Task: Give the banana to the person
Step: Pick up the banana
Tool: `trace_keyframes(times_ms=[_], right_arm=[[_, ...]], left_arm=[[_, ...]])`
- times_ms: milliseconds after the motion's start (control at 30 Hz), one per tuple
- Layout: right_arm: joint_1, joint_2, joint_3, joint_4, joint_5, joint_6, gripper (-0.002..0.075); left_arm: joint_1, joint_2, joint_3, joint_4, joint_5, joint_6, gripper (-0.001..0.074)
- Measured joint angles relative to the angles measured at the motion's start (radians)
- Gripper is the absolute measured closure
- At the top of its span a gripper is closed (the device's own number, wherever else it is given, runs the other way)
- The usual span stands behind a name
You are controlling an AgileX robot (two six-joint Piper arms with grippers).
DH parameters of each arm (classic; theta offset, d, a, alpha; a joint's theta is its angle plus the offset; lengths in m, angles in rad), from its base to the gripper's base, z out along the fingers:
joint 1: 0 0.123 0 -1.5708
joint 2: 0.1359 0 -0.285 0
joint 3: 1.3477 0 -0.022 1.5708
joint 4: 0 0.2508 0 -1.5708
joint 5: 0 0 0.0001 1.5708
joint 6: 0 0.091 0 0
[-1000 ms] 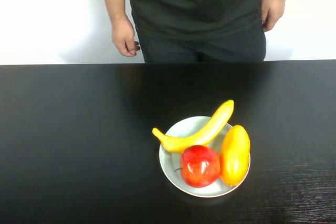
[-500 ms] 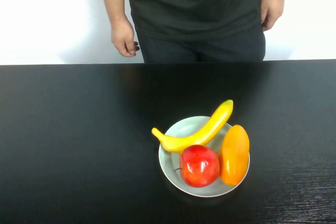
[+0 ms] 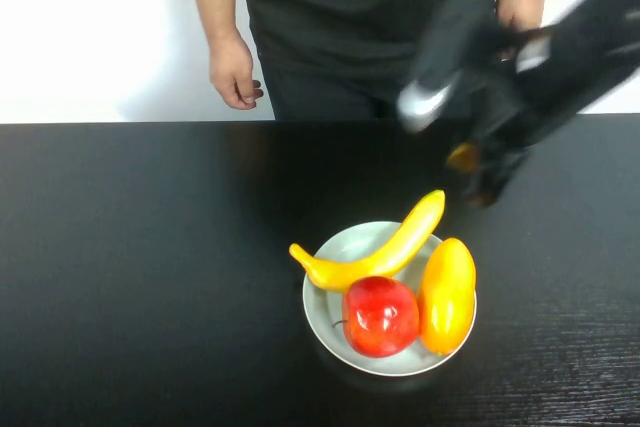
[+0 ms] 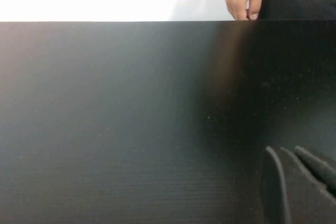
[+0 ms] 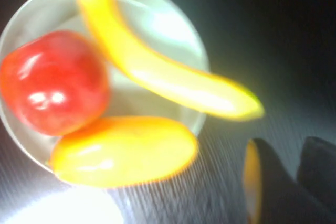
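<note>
banana (image 3: 385, 249): lies in plate (image 3: 340, 332), ends past rim, beside apple (image 3: 380, 315). right tool (image 3: 480, 172): above, beyond the plate, empty, opening unclear. left tool (image 4: 299, 182): parked low, grip unclear. advice: descend mid-banana, clear of apple.

Bright even light; right arm (image 3: 540, 77) motion-blurred; right wrist view smeared, glary.

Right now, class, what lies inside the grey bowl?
The bowl holds the banana, a red apple and a mango; they cover much of its floor. The right hand hovers beyond it; the left hand stays away.
</note>
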Motion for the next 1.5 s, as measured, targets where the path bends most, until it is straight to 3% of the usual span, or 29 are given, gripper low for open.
trace_keyframes(times_ms=[167,300,800,1367,1500], right_arm=[[0.056,0.117,-0.028,0.023,0.003,-0.305,0.0370],[0.056,0.186,-0.028,0.016,0.003,-0.364,0.0300],[0.056,0.330,-0.030,0.014,-0.110,-0.682,0.0301],[0.056,0.420,-0.030,0.028,-0.174,-0.730,0.0303],[0.056,0.428,-0.030,0.028,-0.181,-0.730,0.0378]], left_arm=[[0.000,0.000,0.000,0.000,0.000,0.000,0.0738],[0.000,0.000,0.000,0.000,0.000,0.000,0.0738],[0.000,0.000,0.000,0.000,0.000,0.000,0.0738],[0.000,0.000,0.000,0.000,0.000,0.000,0.0738],[0.000,0.000,0.000,0.000,0.000,0.000,0.0738]])
